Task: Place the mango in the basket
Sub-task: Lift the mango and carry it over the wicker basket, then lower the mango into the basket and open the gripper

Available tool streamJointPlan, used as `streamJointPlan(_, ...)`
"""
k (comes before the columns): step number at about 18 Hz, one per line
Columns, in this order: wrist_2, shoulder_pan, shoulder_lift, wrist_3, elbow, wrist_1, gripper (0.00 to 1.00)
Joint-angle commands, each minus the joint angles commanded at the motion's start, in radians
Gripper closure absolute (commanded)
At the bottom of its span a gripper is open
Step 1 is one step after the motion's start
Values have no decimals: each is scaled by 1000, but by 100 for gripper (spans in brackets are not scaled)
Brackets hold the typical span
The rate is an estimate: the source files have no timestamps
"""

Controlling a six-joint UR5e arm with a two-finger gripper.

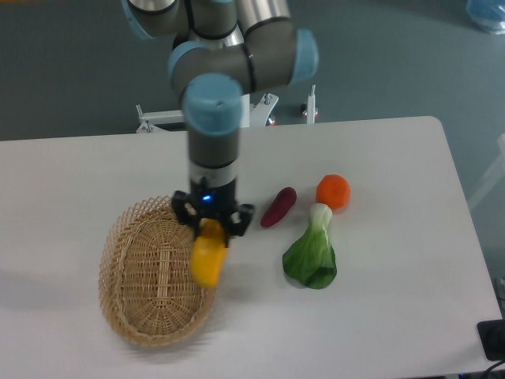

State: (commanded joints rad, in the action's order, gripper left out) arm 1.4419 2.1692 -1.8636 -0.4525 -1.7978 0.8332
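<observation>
Across the white table [410, 316], the biggest thing before me is the large oval basket of woven tan wicker [154, 272], lying at the left with its open lattice rim facing up. Above its right edge I hold my two-finger gripper [212, 227] pointing down, its fingers closed around the top of the smooth yellow-orange oval mango [208, 257], which hangs below them over the basket's right rim, lifted clear of the weave as far as I can tell. To the right, apart from the basket, a leafy green vegetable with a pale stalk [312, 257] lies flat. Just up and left of it rests a slim purple vegetable [278, 207], and close to the stalk's tip sits a round orange fruit [333, 191].
</observation>
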Motion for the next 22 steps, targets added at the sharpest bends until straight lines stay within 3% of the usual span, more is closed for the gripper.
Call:
streamJointPlan(3, 46, -49, -52, 0, 0, -49, 47)
streamJointPlan(17, 72, -83, -138, -6, -8, -60, 45)
streamJointPlan(20, 71, -83, -137, -11, -3, -60, 35)
streamJointPlan(21, 72, -83, -137, -11, -3, -60, 24)
streamJointPlan(22, 74, -81, -137, -11, 0, -60, 2)
